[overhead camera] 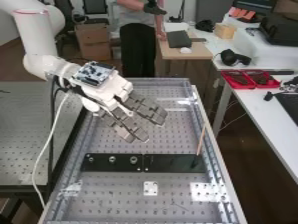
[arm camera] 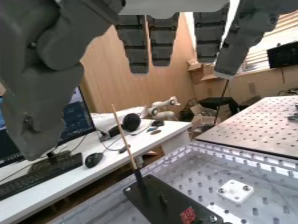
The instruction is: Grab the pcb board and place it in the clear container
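The plate [overhead camera: 169, 163] lies across the bench [overhead camera: 100, 204], a stick [overhead camera: 201, 140] on its right end, a block [overhead camera: 150, 188] before it; left, a table [overhead camera: 26, 140]; right, a desk [overhead camera: 266, 115].

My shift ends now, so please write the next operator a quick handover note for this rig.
Hand: open and holding nothing, above the perforated benchtop.
On the benchtop: black plates with metal fittings, a wooden stick standing at one end, a small white plate nearby.
The circuit board on the arm's wrist looks like rig hardware, probably not the target.
Done: no grasp.
Left: confirm the target board and clear container, then grab and place.
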